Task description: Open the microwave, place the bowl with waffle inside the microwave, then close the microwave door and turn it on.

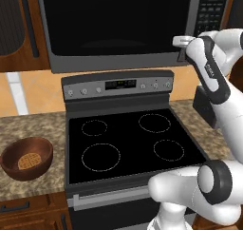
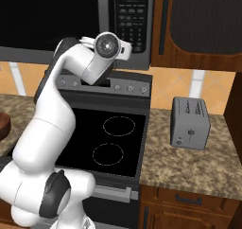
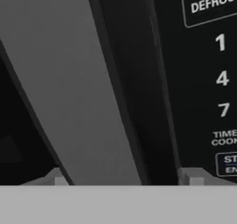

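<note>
One bowl (image 1: 26, 158) sits nearest, on the stone counter (image 1: 28, 124) left of the stove (image 1: 130, 143), with the waffle (image 1: 28, 162) lying flat inside it; neither is touched by the robot. Beyond the stove, the arm reaches up to the microwave (image 1: 118, 24) mounted above it. The door (image 1: 114, 20) appears fully shut, so by this evidence no step of the task is complete: opening, loading the bowl, closing and starting all remain. The current step is judged to be the approach to the handle (image 3: 69, 89). The hand view shows the gripper (image 3: 125, 179) spread wide and empty, its two tips standing either side of the grey handle bar, with the keypad (image 3: 217, 79) digits just to the right. The left base view adds what the hand view lacks: the bowl's place and the wrist at the door's lower right corner. The right base view shows the toaster (image 2: 190, 123) on the counter right of the stove, plus an edge of the bowl at the far left.
</note>
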You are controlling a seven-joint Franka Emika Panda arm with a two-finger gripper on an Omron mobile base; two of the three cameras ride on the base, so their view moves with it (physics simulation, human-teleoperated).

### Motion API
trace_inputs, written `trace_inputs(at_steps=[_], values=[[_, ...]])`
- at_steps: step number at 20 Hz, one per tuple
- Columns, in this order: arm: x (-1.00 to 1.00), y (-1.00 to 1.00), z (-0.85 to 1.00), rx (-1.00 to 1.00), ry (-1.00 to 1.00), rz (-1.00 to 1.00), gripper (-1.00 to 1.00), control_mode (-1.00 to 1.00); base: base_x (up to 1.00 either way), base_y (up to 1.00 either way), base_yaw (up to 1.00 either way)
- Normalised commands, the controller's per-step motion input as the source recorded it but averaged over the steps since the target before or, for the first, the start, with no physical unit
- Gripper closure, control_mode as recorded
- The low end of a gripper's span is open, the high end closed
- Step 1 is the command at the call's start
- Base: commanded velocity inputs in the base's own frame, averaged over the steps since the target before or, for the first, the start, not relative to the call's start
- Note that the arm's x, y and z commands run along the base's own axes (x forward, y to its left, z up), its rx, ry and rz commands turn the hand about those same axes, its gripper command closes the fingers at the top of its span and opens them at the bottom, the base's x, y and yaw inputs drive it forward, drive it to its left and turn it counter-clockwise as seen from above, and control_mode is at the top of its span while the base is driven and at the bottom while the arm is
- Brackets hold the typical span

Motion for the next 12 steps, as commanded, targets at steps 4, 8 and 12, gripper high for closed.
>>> trace_inputs(at_steps=[4,8,12], values=[[0.82,1.0,-0.22,-0.02,-0.05,0.32,1.0,-1.0,0.0,0.0,0.0],[0.01,1.0,0.0,-0.25,-0.08,0.1,1.0,-1.0,0.0,0.0,0.0],[-0.46,1.0,0.08,-0.39,0.0,0.02,1.0,-1.0,0.0,0.0,0.0]])
